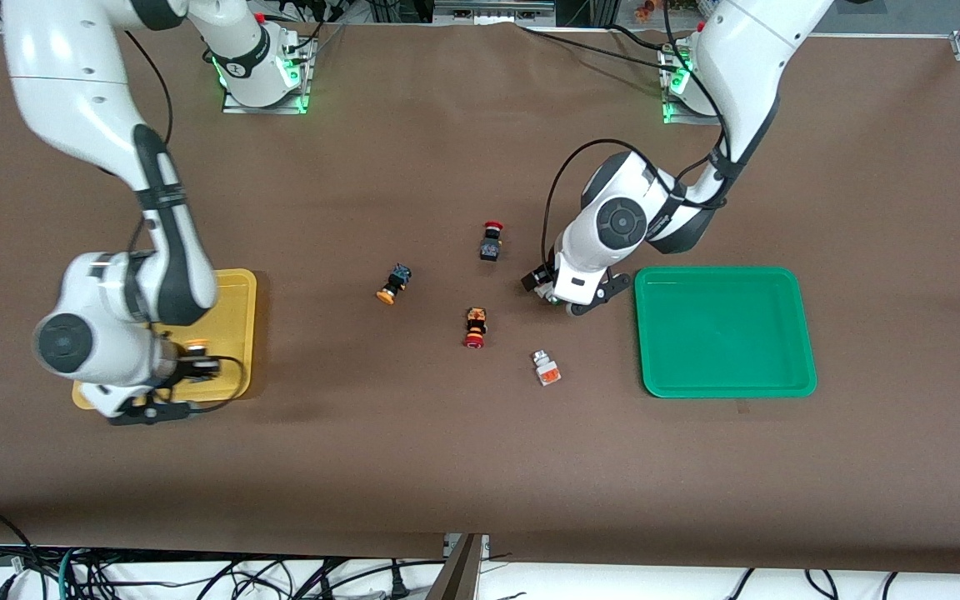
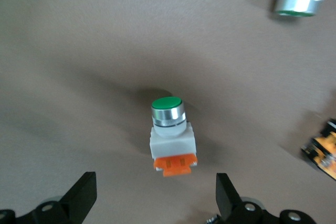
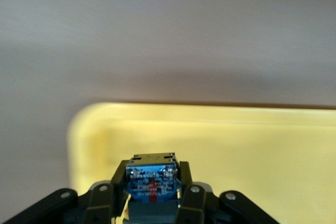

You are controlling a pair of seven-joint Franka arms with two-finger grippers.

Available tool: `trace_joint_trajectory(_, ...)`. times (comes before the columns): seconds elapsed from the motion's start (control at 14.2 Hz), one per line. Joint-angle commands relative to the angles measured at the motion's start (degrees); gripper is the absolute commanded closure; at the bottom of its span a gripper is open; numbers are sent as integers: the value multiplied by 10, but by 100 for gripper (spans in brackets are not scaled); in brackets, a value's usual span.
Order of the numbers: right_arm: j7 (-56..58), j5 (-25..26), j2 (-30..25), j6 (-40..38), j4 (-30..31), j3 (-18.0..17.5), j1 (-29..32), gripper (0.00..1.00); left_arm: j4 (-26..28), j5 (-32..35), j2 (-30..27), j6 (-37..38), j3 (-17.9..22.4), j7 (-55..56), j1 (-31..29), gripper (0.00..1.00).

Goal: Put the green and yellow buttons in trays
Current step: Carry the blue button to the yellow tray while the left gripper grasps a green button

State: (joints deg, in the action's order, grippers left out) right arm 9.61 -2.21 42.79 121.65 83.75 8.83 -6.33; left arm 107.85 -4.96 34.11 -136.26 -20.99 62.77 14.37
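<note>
1. Gripping a yellow-capped button (image 3: pixel 152 182) by its black-blue body, the right gripper (image 1: pixel 170 367) hangs over the yellow tray (image 1: pixel 234 333), fingers clamped on both sides.
2. Over at the green tray (image 1: pixel 726 379), the left gripper (image 1: pixel 565 302) sits low just beside its rim, jaws spread wide.
3. Between those open fingers (image 2: pixel 81 195) lies a green-tipped button (image 2: pixel 170 135), white body, orange block, untouched.
4. A second green-tipped button (image 1: pixel 545 367) rests nearer the front camera.
5. Mid-table, another yellow-capped button (image 1: pixel 392 285) lies on its side.
6. Two red-capped switches, one (image 1: pixel 491 241) farther back, one (image 1: pixel 475 327) closer, lie between.
</note>
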Motion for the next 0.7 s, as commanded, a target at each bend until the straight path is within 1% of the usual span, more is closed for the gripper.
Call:
trace_joint_trajectory(0.0,77,-10,-6,-2,30,-5,46,100,-36,7,23,11,6,32,3,0)
trace_joint_trajectory(0.14,83,-10,-21,-4,61,-4,57,100,-56,9,41,10,7,43,7,0)
trace_joint_trajectory(0.21,82,-10,-31,-4,78,-4,59,93,-62,14,49,10,9,42,7,0)
trace_joint_trajectory(0.28,82,-12,-35,-5,82,-3,62,1,-64,29,53,5,8,44,7,0)
trace_joint_trajectory(0.35,81,-12,-40,-8,82,-2,64,0,-63,37,56,-10,9,45,7,0)
trace_joint_trajectory(0.42,71,-13,-64,-32,82,-7,62,0,-62,38,62,-14,9,45,7,0)
trace_joint_trajectory(0.49,43,-13,-82,-66,75,-25,49,0,-62,41,67,-14,10,45,8,0)
trace_joint_trajectory(0.56,-22,-12,-98,-86,70,-40,34,0,-61,54,69,-14,10,45,9,2)
trace_joint_trajectory(0.63,-92,-11,-107,-102,69,-52,14,0,-59,60,69,-14,9,44,10,13)
